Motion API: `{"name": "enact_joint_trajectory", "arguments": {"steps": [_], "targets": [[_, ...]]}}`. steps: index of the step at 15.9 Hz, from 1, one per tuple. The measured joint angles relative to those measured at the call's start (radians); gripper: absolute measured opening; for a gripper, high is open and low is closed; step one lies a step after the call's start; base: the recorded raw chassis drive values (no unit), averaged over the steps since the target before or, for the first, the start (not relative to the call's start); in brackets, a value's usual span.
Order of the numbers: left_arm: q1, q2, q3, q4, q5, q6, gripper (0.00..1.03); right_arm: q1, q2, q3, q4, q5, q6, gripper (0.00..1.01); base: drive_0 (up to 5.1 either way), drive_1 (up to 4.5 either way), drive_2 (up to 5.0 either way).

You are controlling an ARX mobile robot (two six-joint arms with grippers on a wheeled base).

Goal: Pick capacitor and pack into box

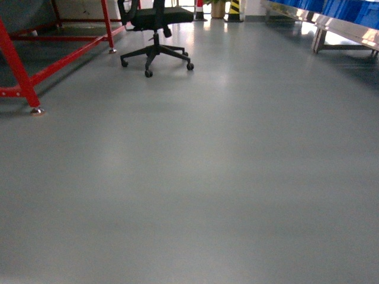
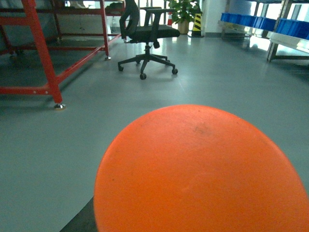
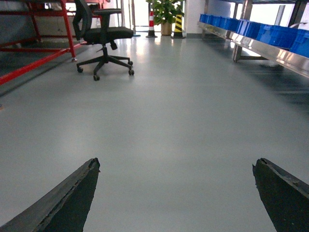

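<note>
Head: floor (image 1: pixel 195 177), a chair (image 1: pixel 155 35) just left of centre; blue boxes seen top right.
Left wrist: the capacitor (image 2: pixel 203 169) fills the near view, apparently held; jaws hidden, grip cannot be told.
Right wrist: right gripper (image 3: pixel 176 193) spread wide, empty.
Advice: the capacitor is best kept steady in transit.

The right gripper (image 3: pixel 176 193) hangs with its two dark fingers (image 3: pixel 72 200) spread wide apart, holding nothing between them.

Grey floor (image 1: pixel 195 177): black office chair (image 1: pixel 155 35), red frame (image 1: pixel 23 77) feet, possibly potted plant (image 3: pixel 165 14).
</note>
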Motion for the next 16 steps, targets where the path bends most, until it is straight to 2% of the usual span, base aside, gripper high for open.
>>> {"name": "enact_joint_trajectory", "arguments": {"steps": [16], "targets": [[0.000,0.000,0.000,0.002,0.000,0.000,0.43,0.000,0.000,0.000,0.003,0.001,0.000,0.98,-5.0,2.44,2.4]]}}
